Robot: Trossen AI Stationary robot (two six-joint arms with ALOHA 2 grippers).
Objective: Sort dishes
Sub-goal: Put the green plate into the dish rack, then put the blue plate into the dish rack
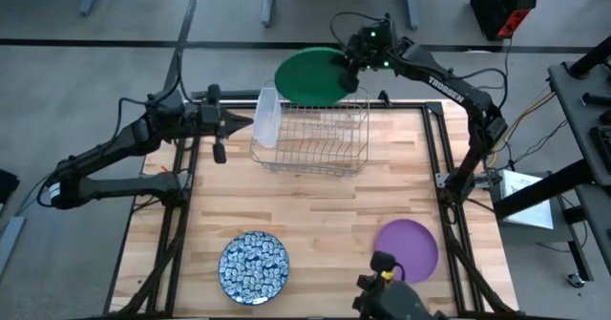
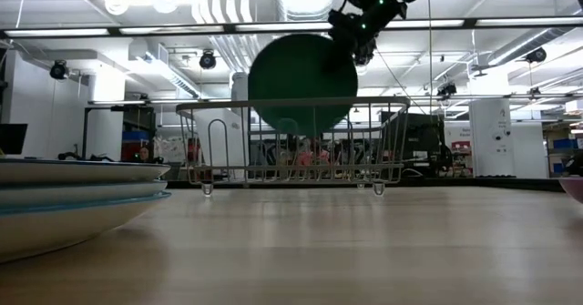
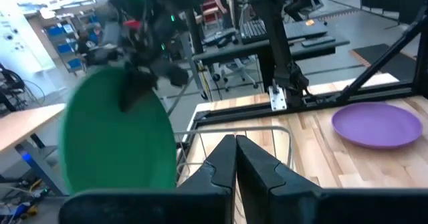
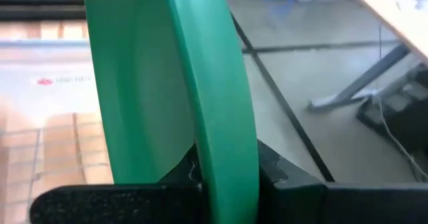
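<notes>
My right gripper (image 1: pixel 348 67) is shut on a large dark green plate (image 1: pixel 310 76), holding it on edge over the far side of the wire dish rack (image 1: pixel 313 134). In the low view the plate's lower edge (image 2: pixel 296 127) dips below the rack's top rail. My left gripper (image 1: pixel 243 122) is shut at the rack's left end, well above the rack and a clear plastic tub (image 1: pixel 267 117) leaning there. A blue-and-white patterned plate (image 1: pixel 254 267) and a purple plate (image 1: pixel 406 248) lie flat on the near part of the table. My right gripper pinches the green plate's rim (image 4: pixel 227 160) between its two fingers, one on each face. In the low view it grips the upper right of the rim (image 2: pixel 351 45), coming slanting from above and the table's right. The plate hangs below, nearly upright; whether it touches the rack's wires cannot be told.
The rack stands at the far middle of the wooden table (image 1: pixel 315 205), with bare wood between it and the two flat plates. In the low view pale stacked plates (image 2: pixel 55 196) fill the near left. The purple plate's rim shows at the right edge.
</notes>
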